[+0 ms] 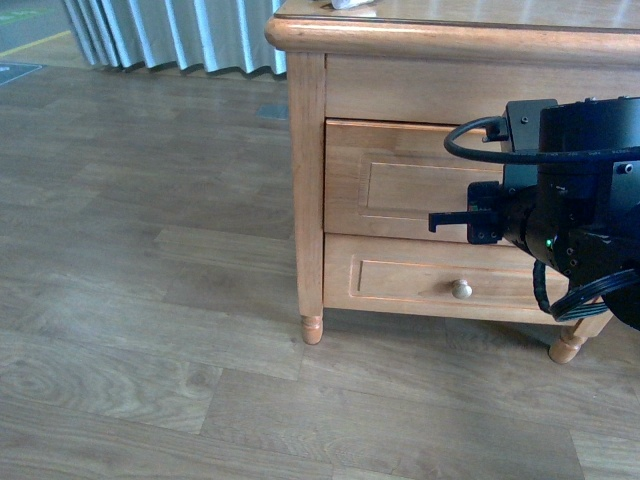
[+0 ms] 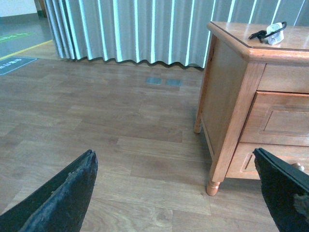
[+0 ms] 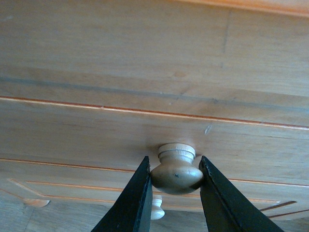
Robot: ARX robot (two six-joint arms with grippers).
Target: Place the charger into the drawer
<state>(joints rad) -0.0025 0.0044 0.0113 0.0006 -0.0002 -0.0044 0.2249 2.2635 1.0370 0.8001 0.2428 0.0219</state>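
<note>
Opening step: drawer (image 1: 400, 185) front looks shut, right fingers (image 3: 135, 203) clenched on its round pale knob (image 3: 176, 175), one each side. Charger (image 2: 273, 34) lies on the cabinet (image 2: 227, 92) top near a corner, black cable (image 2: 258, 35) beside it; left fingers (image 2: 63, 198) spread wide, empty, high over the floor (image 2: 120, 125), well apart from it. Next likely calls for a straight, level pull outward with firm grip, then a left-arm reach for the charger.
</note>
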